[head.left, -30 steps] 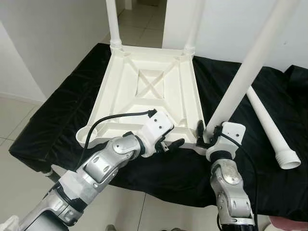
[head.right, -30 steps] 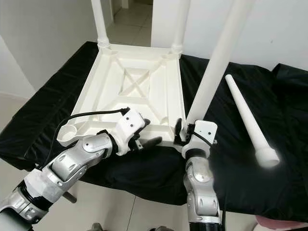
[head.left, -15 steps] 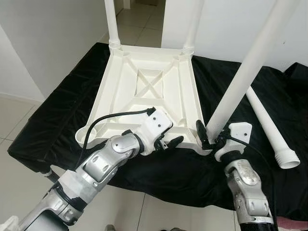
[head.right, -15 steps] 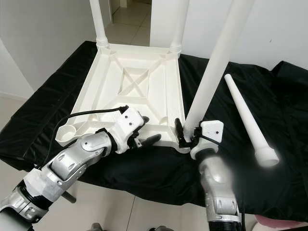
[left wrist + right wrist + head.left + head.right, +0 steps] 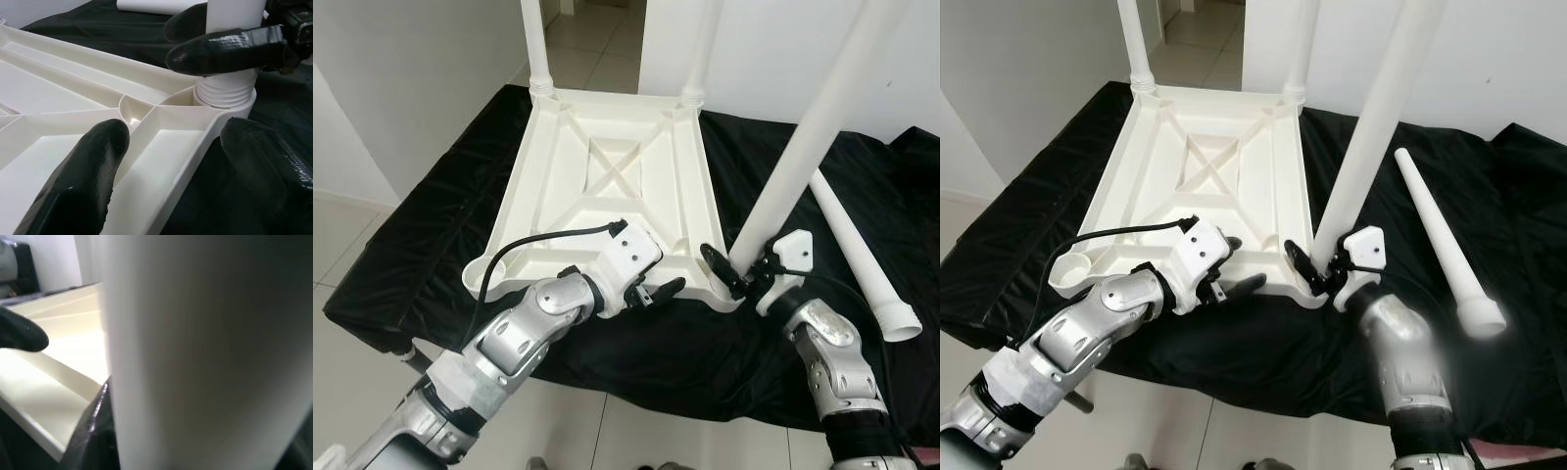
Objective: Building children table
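left eye view: the tabletop is shown upside down on the black-draped bench, with two legs already upright at its far corners. a third leg is seated in the near right corner socket, its long axis rising and leaning to the right. the right hand is closed on the base of this leg, just above the socket. the left hand is held open at the near edge of the tabletop, just left of that socket, apparently to steady it.

right eye view: a fourth leg is seen lying loose on the bench, well to the right of the tabletop, its wide end toward the robot. the right arm is judged the nearer one to it; the near left socket is unfilled.

left wrist view: the spread black fingers straddle the tabletop rim, and the threaded collar of the third leg is seen in the socket just beyond.

right wrist view: the leg is shown very close, upright between the fingers.
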Robot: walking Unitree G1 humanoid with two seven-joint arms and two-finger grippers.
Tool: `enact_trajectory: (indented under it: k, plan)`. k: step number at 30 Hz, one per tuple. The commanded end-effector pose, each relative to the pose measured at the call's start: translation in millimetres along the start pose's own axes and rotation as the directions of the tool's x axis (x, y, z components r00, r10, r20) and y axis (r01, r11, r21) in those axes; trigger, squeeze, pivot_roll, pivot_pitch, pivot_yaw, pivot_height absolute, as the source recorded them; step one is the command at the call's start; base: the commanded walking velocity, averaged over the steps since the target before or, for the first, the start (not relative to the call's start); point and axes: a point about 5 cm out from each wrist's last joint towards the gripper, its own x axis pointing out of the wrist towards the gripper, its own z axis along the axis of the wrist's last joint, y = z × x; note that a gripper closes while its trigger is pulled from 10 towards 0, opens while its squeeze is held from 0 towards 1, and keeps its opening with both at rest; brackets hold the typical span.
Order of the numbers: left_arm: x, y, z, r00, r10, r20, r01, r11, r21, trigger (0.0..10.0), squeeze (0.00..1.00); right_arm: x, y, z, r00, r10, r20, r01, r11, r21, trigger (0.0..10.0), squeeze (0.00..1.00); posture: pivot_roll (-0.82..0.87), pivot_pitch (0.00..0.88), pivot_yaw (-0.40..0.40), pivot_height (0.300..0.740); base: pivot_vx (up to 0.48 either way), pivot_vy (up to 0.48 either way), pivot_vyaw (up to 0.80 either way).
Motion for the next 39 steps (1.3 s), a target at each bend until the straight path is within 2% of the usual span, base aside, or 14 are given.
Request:
enact_trajectory:
  k: [1,10,11,16,19,21,25,28,31,35,36,37,39]
  plan:
    - [0.3,-10.9,1,0.986,-0.169,-0.002,0.169,0.985,0.021,10.0,0.00,-0.9,0.1,-8,0.999,0.031,-0.032,-0.031,0.999,0.011,0.0,0.00,-0.01,0.090,-0.015,0.740,0.000,0.000,0.00]
    - [3.4,-7.1,2,0.986,-0.165,-0.001,0.165,0.986,0.033,10.0,0.00,-8.5,0.3,-14,0.998,0.049,-0.029,-0.047,0.997,0.067,0.0,0.00,-0.01,0.077,-0.024,0.740,0.000,0.000,0.00]
    - [4.2,-6.6,2,0.987,-0.162,-0.001,0.162,0.986,0.034,10.0,0.00,-9.9,-0.2,-14,0.999,0.038,-0.026,-0.036,0.997,0.072,10.0,0.00,-0.01,0.074,-0.030,0.740,0.000,0.000,0.00]
    - [7.0,-5.5,2,0.989,-0.149,0.001,0.149,0.988,0.030,10.0,0.00,-12.9,-3.0,-9,0.999,-0.051,0.003,0.051,0.991,0.124,10.0,0.00,-0.02,0.076,-0.036,0.740,0.000,0.000,0.00]
    - [6.9,-5.5,2,0.989,-0.149,0.003,0.148,0.989,0.029,10.0,0.00,-13.0,-2.2,-8,0.998,-0.063,0.007,0.061,0.990,0.130,10.0,0.00,-0.02,0.078,-0.036,0.740,0.000,0.000,0.00]
    - [6.7,-6.2,0,0.989,-0.149,0.000,0.149,0.989,0.026,10.0,0.00,-13.0,-1.2,-6,0.993,-0.118,0.005,0.116,0.986,0.122,10.0,0.00,-0.03,0.083,-0.042,0.740,0.000,0.000,0.00]
    - [7.0,-6.2,-1,0.989,-0.146,-0.004,0.146,0.989,0.026,10.0,0.00,-13.3,-0.4,-6,0.988,-0.151,-0.007,0.151,0.983,0.107,10.0,0.00,-0.03,0.077,-0.041,0.740,0.000,0.000,0.00]
    - [6.8,-4.6,-4,0.991,-0.133,-0.010,0.133,0.991,0.017,10.0,0.00,-13.8,3.0,-8,0.968,-0.248,-0.045,0.250,0.967,0.052,10.0,0.00,-0.04,0.081,-0.040,0.740,0.000,0.000,0.00]
    - [6.1,-4.1,-6,0.992,-0.127,-0.017,0.127,0.992,0.014,10.0,0.00,-14.4,6.2,-8,0.959,-0.279,-0.051,0.281,0.959,0.040,10.0,0.00,-0.04,0.083,-0.031,0.740,0.000,0.000,0.00]
    - [4.3,-2.7,-7,0.992,-0.126,-0.021,0.126,0.992,0.006,10.0,0.00,-16.2,12.4,-7,0.935,-0.350,-0.060,0.353,0.935,0.035,10.0,0.00,-0.04,0.094,-0.027,0.740,0.000,0.000,0.00]
    - [2.8,0.2,-8,0.992,-0.125,-0.026,0.125,0.992,0.018,10.0,0.00,-17.7,18.9,-7,0.896,-0.438,-0.070,0.441,0.896,0.044,10.0,0.00,-0.04,0.098,-0.022,0.740,0.000,0.000,0.00]
    - [2.8,0.2,-8,0.992,-0.125,-0.026,0.125,0.992,0.018,10.0,0.00,-17.7,18.9,-7,0.896,-0.438,-0.070,0.441,0.896,0.044,10.0,0.00,-0.04,0.098,-0.022,0.740,0.000,0.000,0.00]
    - [2.2,2.3,-8,0.992,-0.120,-0.028,0.120,0.993,0.019,10.0,0.00,-19.4,26.7,-7,0.849,-0.523,-0.076,0.528,0.847,0.065,10.0,0.00,-0.04,0.097,-0.022,0.740,0.000,0.000,0.00]
